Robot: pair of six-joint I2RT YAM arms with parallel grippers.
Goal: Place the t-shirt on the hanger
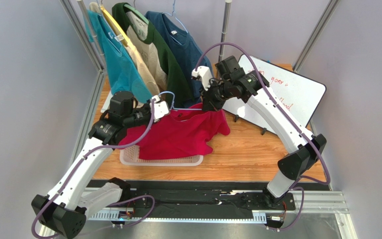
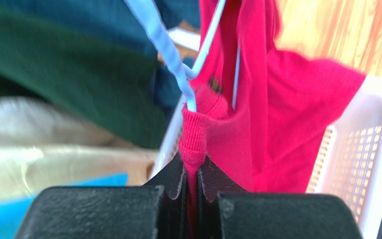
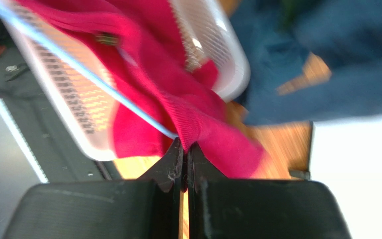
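Left gripper (image 2: 192, 162) jaws are closed, pinching the ribbed collar of the red t-shirt (image 2: 277, 124). Right gripper (image 3: 183, 148) jaws are closed on the collar's other side. Between them the cloth sags over the white basket (image 1: 128, 158). The light-blue hanger (image 2: 164, 42) wire enters the neck opening. Hung shirts (image 1: 163, 50) stand behind.

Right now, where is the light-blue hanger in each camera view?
Top external: hanger at centre, its hook just above the red t-shirt.
Left wrist: hanger upper middle, slanting down into the collar.
Right wrist: hanger is a thin line from top left to centre.
Shared landmark: white basket.
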